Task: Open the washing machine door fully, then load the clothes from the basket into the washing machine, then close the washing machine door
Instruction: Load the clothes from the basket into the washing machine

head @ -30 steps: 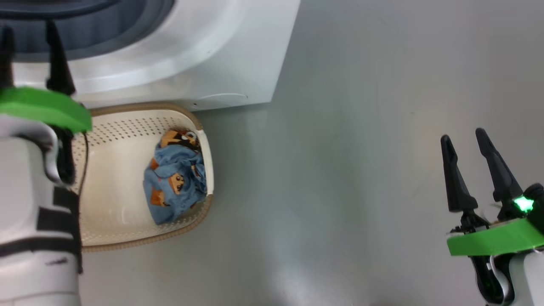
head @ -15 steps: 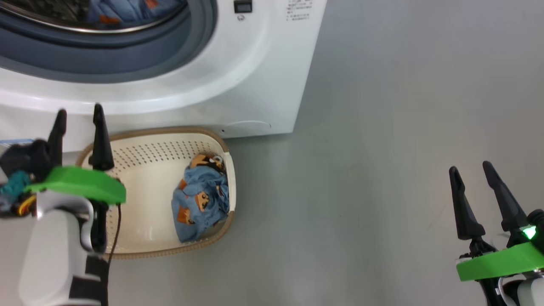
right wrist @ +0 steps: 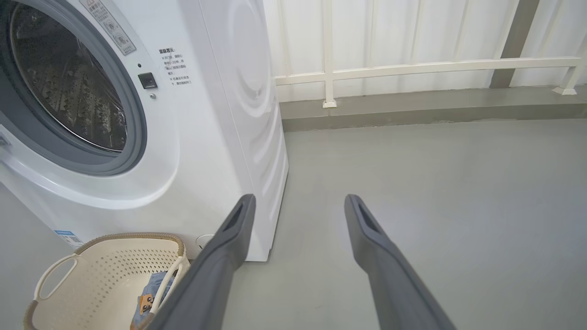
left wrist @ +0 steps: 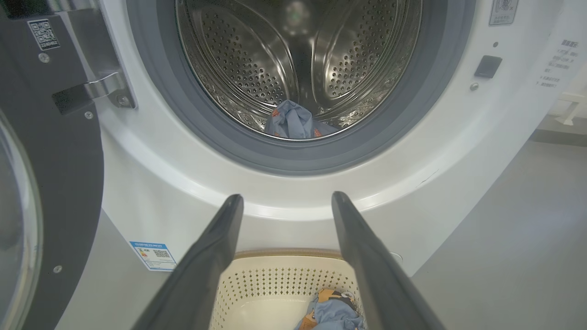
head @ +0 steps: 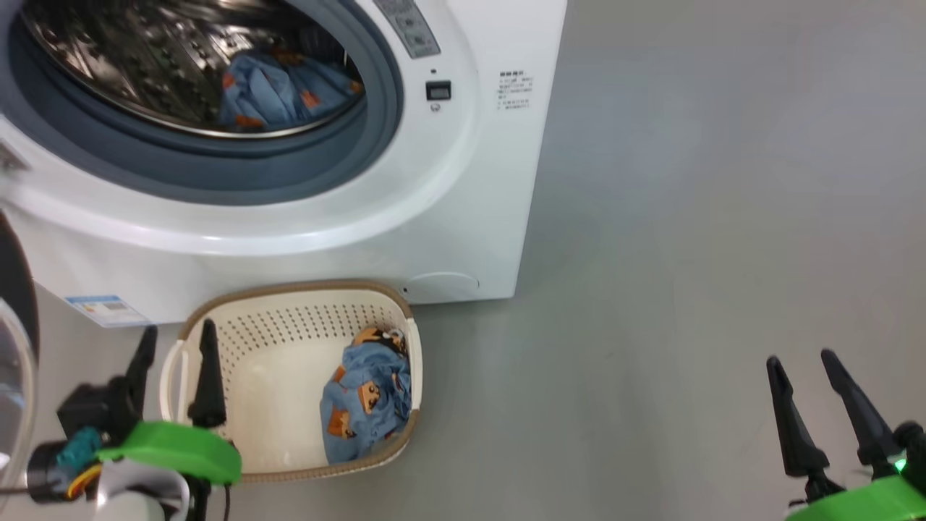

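washing machine door (left wrist: pixel 55 192) swung open left of the washing machine (head: pixel 463 181). one bear-print garment (head: pixel 278 90) lies in the steel drum (left wrist: pixel 238 59), a second garment (head: pixel 365 401) in the basket (head: pixel 289 293) on the floor (head: pixel 687 217) before it. left claw (head: pixel 179 327) spread, empty, near the basket's left end; right claw (head: pixel 799 356) spread, empty, over floor.

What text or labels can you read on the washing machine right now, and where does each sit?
Nothing reads as quotable text.
Blue label, low on the washing machine front: print and code too small.
QR sticker on the washing machine door: code, characters too small.
Printed lines right of the drum opening: too small to read.
Grey strip label at the opening's upper edge: blurred.
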Available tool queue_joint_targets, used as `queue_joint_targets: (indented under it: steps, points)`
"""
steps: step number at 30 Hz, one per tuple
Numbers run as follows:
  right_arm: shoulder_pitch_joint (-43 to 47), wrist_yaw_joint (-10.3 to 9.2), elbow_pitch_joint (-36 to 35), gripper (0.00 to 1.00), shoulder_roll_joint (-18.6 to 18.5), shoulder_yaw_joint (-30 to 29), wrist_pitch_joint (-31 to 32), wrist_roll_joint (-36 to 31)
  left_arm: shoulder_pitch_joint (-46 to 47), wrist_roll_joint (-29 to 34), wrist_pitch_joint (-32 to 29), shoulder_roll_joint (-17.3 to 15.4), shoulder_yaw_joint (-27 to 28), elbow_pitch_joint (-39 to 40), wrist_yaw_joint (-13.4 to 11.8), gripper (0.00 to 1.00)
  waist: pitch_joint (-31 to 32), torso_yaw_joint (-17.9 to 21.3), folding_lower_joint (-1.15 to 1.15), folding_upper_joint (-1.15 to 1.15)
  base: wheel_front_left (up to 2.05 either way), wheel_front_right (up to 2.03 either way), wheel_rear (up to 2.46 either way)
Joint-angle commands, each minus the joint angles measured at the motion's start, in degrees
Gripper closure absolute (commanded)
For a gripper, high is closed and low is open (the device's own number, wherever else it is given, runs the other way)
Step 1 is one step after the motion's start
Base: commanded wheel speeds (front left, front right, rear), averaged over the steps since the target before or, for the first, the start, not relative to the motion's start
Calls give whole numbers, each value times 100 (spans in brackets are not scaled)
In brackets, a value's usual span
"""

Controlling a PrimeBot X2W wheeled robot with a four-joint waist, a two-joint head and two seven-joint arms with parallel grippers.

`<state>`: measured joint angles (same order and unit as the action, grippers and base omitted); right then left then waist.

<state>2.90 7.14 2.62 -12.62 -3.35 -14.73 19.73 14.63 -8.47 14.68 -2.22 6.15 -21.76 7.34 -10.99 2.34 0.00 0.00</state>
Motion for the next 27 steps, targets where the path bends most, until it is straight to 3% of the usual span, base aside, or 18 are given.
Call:
queue_joint_targets:
  steps: [1, 18, 27]
  points:
    - [70, 35, -126, 0, -99, 62, -27, -72, -52, -13, 32, -112, 147, 189, 14, 0, 165, -59, 0, 0, 0, 0, 0]
    - [493, 35, -196, 0, -43, -130, -27, -75, -1392, -136, 32, -70, 373, 1139, 14, 0, 517, -101, 0, 0, 0, 0, 0]
    - [492, 35, -208, 0, -10, -175, -27, -75, -1581, -166, 32, -67, 376, 1370, -14, 0, 485, -101, 0, 0, 0, 0, 0]
